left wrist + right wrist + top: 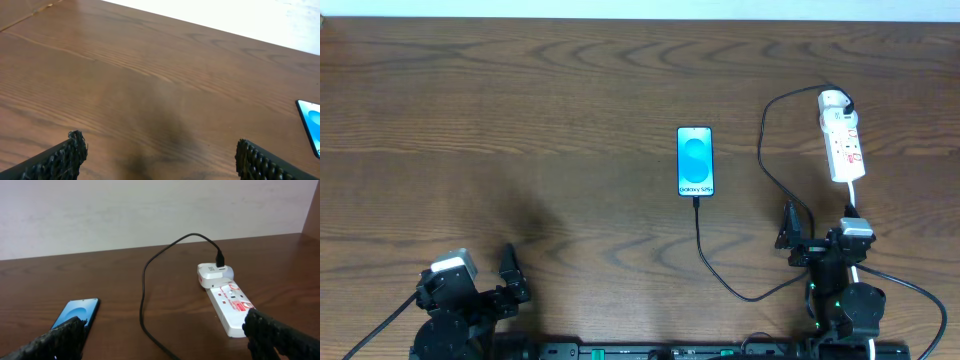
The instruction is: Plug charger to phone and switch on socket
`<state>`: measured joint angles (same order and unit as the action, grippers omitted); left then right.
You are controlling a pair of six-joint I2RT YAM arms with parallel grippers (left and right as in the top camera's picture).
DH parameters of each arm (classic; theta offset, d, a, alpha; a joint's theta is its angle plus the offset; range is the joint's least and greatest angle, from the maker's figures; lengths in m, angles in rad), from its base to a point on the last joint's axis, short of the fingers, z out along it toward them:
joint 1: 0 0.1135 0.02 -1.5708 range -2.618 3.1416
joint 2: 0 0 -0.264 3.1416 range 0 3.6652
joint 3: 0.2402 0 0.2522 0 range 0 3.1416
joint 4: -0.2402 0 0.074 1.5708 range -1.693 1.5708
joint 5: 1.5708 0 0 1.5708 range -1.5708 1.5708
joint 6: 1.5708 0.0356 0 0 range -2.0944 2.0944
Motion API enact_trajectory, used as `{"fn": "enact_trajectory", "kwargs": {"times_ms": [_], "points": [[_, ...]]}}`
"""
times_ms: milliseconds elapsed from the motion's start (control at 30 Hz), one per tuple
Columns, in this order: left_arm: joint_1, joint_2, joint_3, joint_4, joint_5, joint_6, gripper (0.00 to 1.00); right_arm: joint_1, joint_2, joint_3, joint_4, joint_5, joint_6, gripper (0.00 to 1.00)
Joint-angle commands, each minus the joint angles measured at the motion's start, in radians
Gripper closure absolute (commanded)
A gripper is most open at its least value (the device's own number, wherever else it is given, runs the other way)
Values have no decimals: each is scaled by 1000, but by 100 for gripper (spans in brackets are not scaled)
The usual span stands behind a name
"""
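Observation:
The phone (695,161) lies flat at the table's middle with its blue screen lit; it also shows in the right wrist view (77,312) and at the left wrist view's right edge (311,121). The black charger cable (765,165) runs from the phone's near end in a loop to a white adapter plugged in the far end of the white socket strip (843,140), seen also in the right wrist view (227,302). My left gripper (512,277) is open and empty at the near left. My right gripper (817,240) is open and empty, just short of the strip.
The strip's thick white cord (853,205) runs back toward my right arm. The table's far edge meets a pale wall (150,210). Bare brown wood lies ahead of the left gripper (150,90).

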<state>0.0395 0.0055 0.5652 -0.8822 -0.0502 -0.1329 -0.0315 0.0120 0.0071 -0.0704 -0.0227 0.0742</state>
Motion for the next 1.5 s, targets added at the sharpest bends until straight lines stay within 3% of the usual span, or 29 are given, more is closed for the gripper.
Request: {"fn": "enact_trajectory", "kwargs": {"times_ms": [0, 300, 467, 700, 1167, 1467], "points": [[1, -2, -5, 7, 17, 4, 3, -7, -6, -2, -5, 9, -12, 1], [1, -2, -13, 71, 70, -2, 3, -7, -6, -2, -5, 9, -12, 1], [2, -2, -83, 267, 167, -2, 3, -7, -6, -2, -5, 9, -12, 1], [2, -2, -203, 485, 171, 9, 3, -7, -6, -2, -5, 9, -12, 1], [13, -4, -392, 654, 98, 11, 3, -7, -6, -2, -5, 9, -12, 1], [13, -4, -460, 699, 92, 100, 3, -7, -6, -2, -5, 9, -12, 1]]}}
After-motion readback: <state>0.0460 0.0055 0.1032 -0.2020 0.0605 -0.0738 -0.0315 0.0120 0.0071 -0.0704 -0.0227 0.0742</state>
